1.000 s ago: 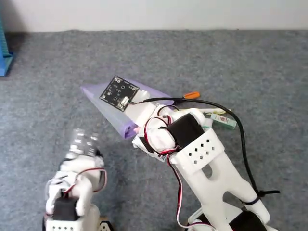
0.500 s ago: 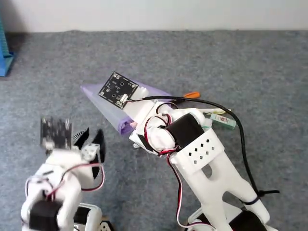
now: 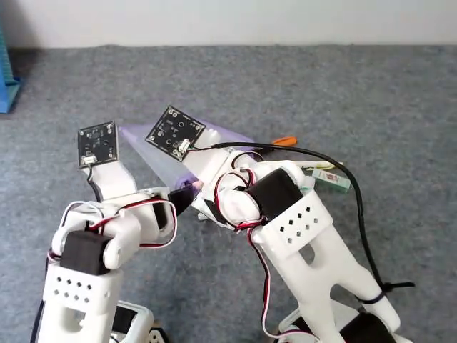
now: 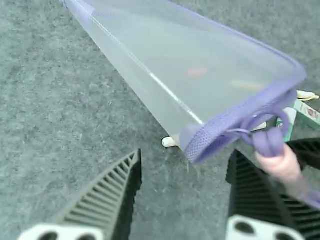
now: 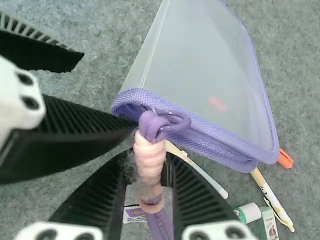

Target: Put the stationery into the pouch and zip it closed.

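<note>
Right wrist view, item 1: right gripper [image 5: 148, 160], jaws pinched on the pink bead [image 5: 149, 150] of the zip pull, where the purple cord loops through the slider at the pouch's corner; held so, by my reading, to run the zip. Item 2: pouch [image 5: 200, 75], translucent with purple mesh edging, tilting up off the grey felt surface [image 3: 357, 93] at the held corner; in the high view it runs from left of centre toward the middle, partly under both arms. Whether the zip stands open cannot be told. Item 3: left gripper [image 4: 185, 160], jaws spread wide, one either side of that same corner without touching it; probably placed to clamp the fabric and brace it against the pull. Item 4: stationery, outside the pouch: a cream pen [image 5: 197, 172] poking from beneath the pouch's edge, a second pen [image 5: 270, 192] just beside it, a small green-capped stick [image 5: 247, 212] nearby. Faint orange marks show through the pouch wall; inside or underneath, undetermined. Status, as judged: loading not begun.
</note>
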Motion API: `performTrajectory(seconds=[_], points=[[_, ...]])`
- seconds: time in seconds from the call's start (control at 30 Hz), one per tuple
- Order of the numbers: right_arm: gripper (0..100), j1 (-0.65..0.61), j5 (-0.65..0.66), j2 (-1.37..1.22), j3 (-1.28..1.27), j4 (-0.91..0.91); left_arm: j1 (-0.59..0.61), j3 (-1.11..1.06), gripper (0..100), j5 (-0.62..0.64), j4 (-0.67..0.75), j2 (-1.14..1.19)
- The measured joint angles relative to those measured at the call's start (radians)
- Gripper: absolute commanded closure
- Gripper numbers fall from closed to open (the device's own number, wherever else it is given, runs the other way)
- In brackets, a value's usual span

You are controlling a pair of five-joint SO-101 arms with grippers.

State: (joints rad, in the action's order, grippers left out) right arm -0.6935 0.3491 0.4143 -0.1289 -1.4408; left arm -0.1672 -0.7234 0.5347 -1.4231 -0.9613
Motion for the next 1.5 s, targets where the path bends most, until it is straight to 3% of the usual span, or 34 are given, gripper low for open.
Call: performTrajectory(seconds=[0.33,0.63,0.73,0.87,1.13,1.5], points=[[99.0,0.002,0.0,0.012,0.0,0.0,0.002,-0.117,73,0.006,0.144,0.0],[99.0,0.0,0.0,0.012,0.0,0.0,0.115,-0.169,74,0.005,0.167,-0.003],[99.0,0.0,0.0,0.012,0.0,0.0,0.12,-0.169,81,0.005,0.167,-0.002],[99.0,0.0,0.002,0.012,0.0,0.0,0.12,-0.169,99,0.005,0.17,0.0],[99.1,0.0,0.002,0.012,0.0,-0.002,0.118,-0.169,99,-0.032,0.17,0.002],[99.1,0.221,0.005,0.012,0.064,-0.066,0.121,-0.169,99,-0.032,0.078,0.002]])
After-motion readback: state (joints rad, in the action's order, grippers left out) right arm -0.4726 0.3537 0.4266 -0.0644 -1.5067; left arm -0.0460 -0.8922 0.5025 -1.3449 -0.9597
